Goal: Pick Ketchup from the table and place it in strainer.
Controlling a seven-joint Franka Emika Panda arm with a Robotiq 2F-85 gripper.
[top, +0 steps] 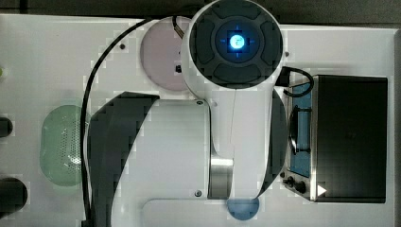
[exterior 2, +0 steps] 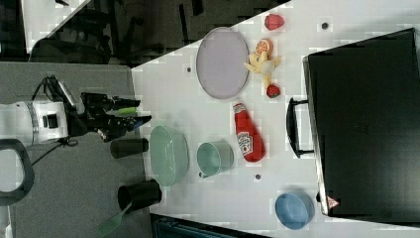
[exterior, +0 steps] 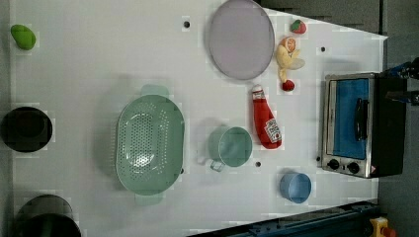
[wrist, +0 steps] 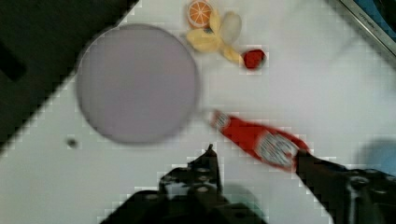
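Left view showed the Ketchup (exterior: pixel 265 120) lying on the table (exterior: pixel 89 64) right of centre in the frame, beside the green cup (exterior: pixel 231 146), with the strainer (exterior: pixel 149 143) left of centre holding nothing. Right view had the gripper (exterior 2: pixel 130 118) at the left of the frame, well apart from the bottle. Wrist view showed the jaws parted and gripping nothing, so pick and placement both remained to be done.

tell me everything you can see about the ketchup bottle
The ketchup bottle is a small red squeeze bottle, plastic by its look, with a tapered white cap and a white-and-dark label. It lies on its side on the white table, cap toward the lilac plate, base beside the green cup. Nothing grips it.
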